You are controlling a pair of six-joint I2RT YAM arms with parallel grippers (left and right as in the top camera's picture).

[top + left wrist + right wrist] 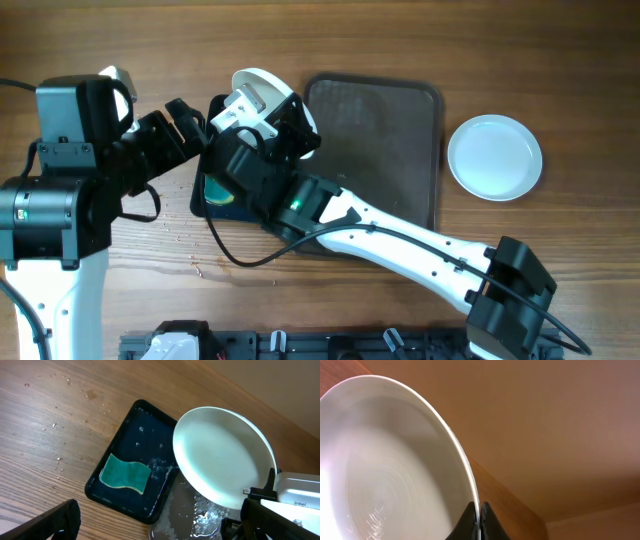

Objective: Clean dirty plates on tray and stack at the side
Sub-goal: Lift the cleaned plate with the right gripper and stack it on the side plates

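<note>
My right gripper (479, 516) is shut on the rim of a white plate (385, 460) and holds it tilted on edge above the left end of the large brown tray (375, 150). The plate shows in the overhead view (256, 84) and in the left wrist view (225, 455). My left gripper (188, 118) is open and empty, just left of the held plate; its fingers frame the bottom of the left wrist view (160, 530). A green sponge (125, 474) lies in a small dark tray (137, 417). A second white plate (495, 157) rests on the table, right of the brown tray.
The small dark tray (198, 195) sits against the brown tray's left edge, partly under my right arm. The brown tray's surface looks wet (195, 510). Water drops speckle the wooden table (57, 425) left of the small tray.
</note>
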